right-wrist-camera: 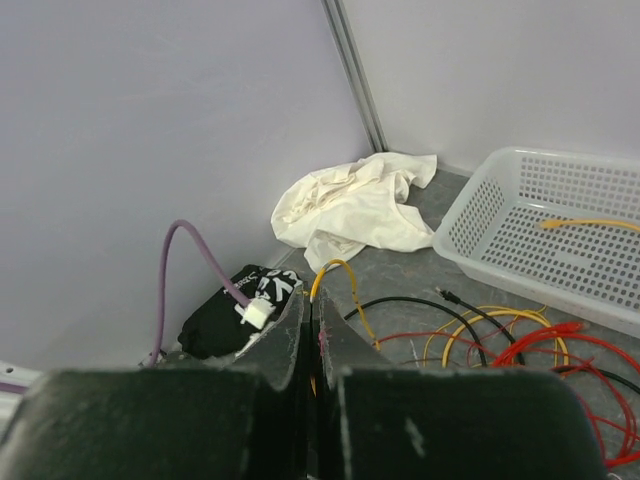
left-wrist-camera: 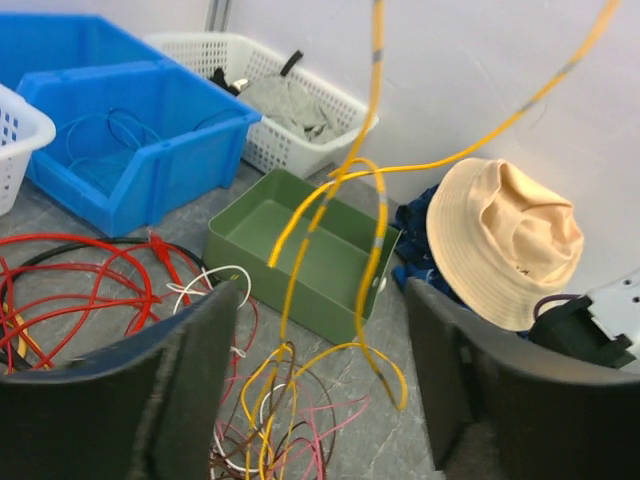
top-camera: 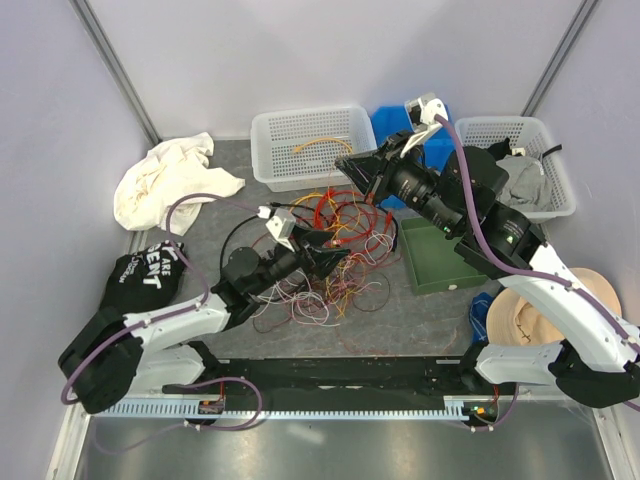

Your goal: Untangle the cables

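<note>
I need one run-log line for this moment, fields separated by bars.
left gripper: jaws open around yellow cable | right gripper: jaws shut on it | cables: tangled

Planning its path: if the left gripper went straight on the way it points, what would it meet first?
Probably the hanging yellow cable between its fingers; beyond that, the green tray, though depth is unclear.

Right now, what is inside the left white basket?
One yellow cable lies in the basket, on its mesh floor; nothing else shows. From above, the right gripper covers its near right corner, so that part stays unseen.
</note>
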Tool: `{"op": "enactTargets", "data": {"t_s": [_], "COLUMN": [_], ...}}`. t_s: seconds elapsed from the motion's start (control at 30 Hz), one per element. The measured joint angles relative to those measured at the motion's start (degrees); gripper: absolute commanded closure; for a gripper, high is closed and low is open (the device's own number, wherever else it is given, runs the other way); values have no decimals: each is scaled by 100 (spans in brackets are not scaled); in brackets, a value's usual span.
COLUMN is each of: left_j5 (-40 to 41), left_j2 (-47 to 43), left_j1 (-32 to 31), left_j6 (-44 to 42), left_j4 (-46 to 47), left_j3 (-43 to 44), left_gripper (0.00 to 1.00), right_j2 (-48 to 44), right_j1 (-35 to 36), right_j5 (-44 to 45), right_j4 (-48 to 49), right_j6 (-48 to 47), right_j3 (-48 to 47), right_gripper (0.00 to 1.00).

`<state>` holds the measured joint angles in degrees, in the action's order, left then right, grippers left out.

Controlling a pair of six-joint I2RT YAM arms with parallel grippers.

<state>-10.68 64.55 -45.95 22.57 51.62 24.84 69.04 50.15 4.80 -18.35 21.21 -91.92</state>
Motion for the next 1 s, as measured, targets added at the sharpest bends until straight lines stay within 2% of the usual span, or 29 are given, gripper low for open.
{"op": "enactTargets", "data": {"t_s": [0.03, 0.07, 0.13, 0.17, 0.3, 0.33, 0.37, 0.4, 0.47, 0.5, 0.6, 0.77, 1.0], "left_j5": [-2, 0, 20, 44, 352, 481, 597, 758, 1110, 1274, 1690, 1969, 2284], "left_j2": [138, 280, 466, 514, 387, 264, 151, -11, -284, -369, -400, -133, 225], "left_j1": [-4, -4, -4, -4, -7, -9, -9, -11, -15, -13, -13, -13, -13], "left_j6": [-2, -13, -42, -87, -391, -481, -553, -636, -745, -785, -903, -994, -1189], "left_j4": [4, 13, -11, -52, -654, -973, -1226, -1598, -2352, -2739, -4033, -5569, -6760], "left_j3": [52, 114, 208, 256, 614, 785, 946, 1207, 1834, 2240, 3823, 6151, 7580], "left_gripper": [37, 51, 72, 98, 98, 98, 98, 98, 98, 98, 98, 98, 98], "right_j2": [-4, -15, -66, -105, -339, -433, -535, -667, -990, -1115, -1478, -1740, -1858], "right_j1": [0, 0, 0, 0, 0, 0, 0, 0, 0, 0, 0, 0, 0], "right_j5": [-24, -42, -90, -103, -85, -55, -13, 37, 164, 210, 420, 621, 651], "right_j4": [-17, -24, -37, -50, -138, -162, -155, -146, -127, -133, -114, -81, -55], "right_j6": [7, 13, 24, 26, 24, 22, 20, 15, -22, 2, -42, 0, 240], "right_j3": [-11, -15, -17, -20, -28, -22, 11, 83, 310, 415, 822, 1473, 2564], "right_gripper": [100, 100, 100, 100, 100, 93, 79, 54, 33, 19, 2, 2, 2]}}
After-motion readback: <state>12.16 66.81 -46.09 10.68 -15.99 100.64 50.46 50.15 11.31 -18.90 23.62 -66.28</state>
